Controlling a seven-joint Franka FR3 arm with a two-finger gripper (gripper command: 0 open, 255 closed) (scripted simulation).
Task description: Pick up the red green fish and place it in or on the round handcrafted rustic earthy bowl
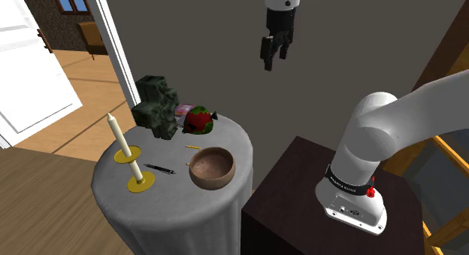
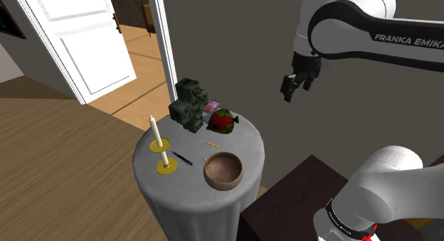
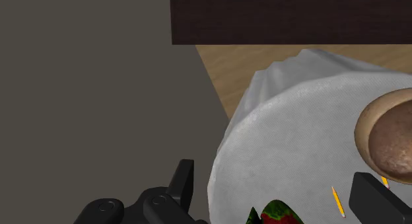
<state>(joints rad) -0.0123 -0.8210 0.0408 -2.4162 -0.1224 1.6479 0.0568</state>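
Observation:
The red and green fish (image 1: pixel 199 119) lies at the far edge of the round cloth-covered table (image 1: pixel 161 197), beside a dark green blocky object. The brown earthy bowl (image 1: pixel 212 168) stands upright nearer the stand, empty. My gripper (image 1: pixel 274 59) hangs high in the air, above and to the shoulder view's right of the fish, open and holding nothing. In the second exterior view the gripper (image 2: pixel 297 87) is well above the fish (image 2: pixel 223 120) and the bowl (image 2: pixel 223 170). In the wrist view the fish (image 3: pixel 277 215) peeks in between the spread fingers (image 3: pixel 183 183), with the bowl (image 3: pixel 389 140) beyond it.
A dark green blocky object (image 1: pixel 156 105) and a pink item (image 1: pixel 184 109) sit behind the fish. A white candle (image 1: pixel 124 144) on yellow holders, a black pen (image 1: pixel 159 169) and a small orange stick (image 1: pixel 193 147) share the table. The dark stand (image 1: pixel 316 193) adjoins it. A grey wall rises behind.

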